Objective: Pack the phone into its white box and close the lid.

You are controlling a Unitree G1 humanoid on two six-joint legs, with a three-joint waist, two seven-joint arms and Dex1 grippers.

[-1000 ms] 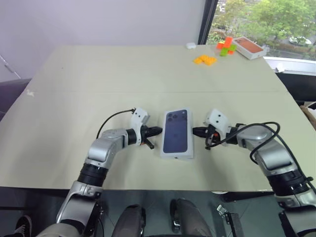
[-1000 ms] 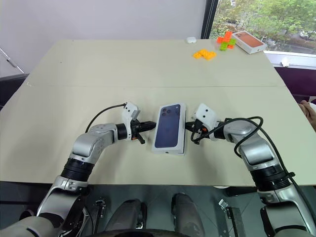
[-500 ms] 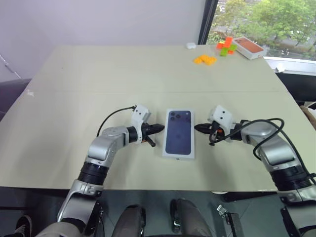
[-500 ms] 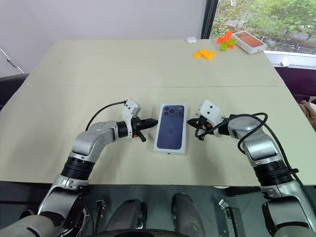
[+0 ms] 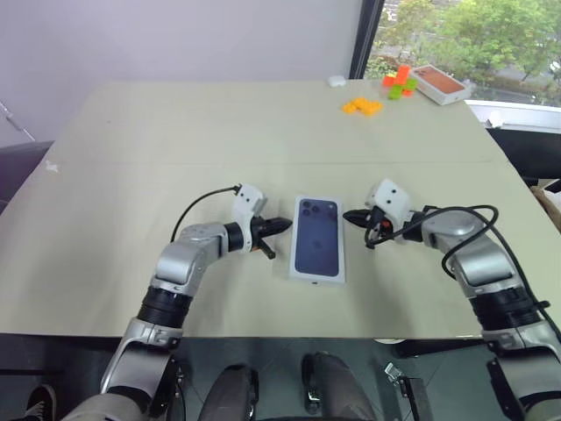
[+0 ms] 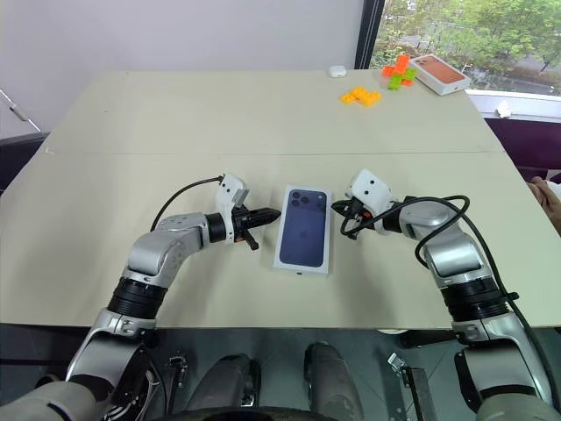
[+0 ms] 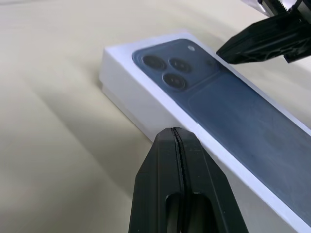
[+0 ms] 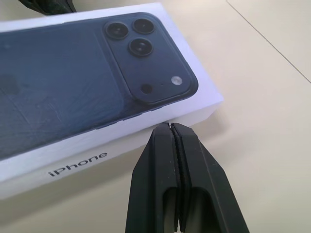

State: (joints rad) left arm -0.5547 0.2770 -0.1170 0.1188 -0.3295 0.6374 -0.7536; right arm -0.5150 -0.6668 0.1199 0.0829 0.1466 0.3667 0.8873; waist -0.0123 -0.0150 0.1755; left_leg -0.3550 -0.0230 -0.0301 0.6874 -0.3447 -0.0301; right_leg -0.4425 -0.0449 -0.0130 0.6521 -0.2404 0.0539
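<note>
We're looking down on the beige table (image 5: pixel 175 149), and the lid (image 5: pixel 318 238) sits flat near its front edge, dark blue phone picture facing up with three camera lenses at the far end. From the right wrist view we can read "iPhone" in grey letters along the lid's white side wall. The white box and the phone themselves are hidden under it, so we can't tell how they lie inside. Our left gripper (image 5: pixel 279 227) points in at the lid's left side, fingers pressed tight together, tip just beside the wall but not touching. Our right gripper (image 5: pixel 355 216) mirrors it on the other side, fingers likewise closed on nothing, tip close to the lid's far right corner. Far back by the window lie orange and green blocks (image 5: pixel 377 95) and a white box with an orange-red top (image 5: pixel 441 83).
</note>
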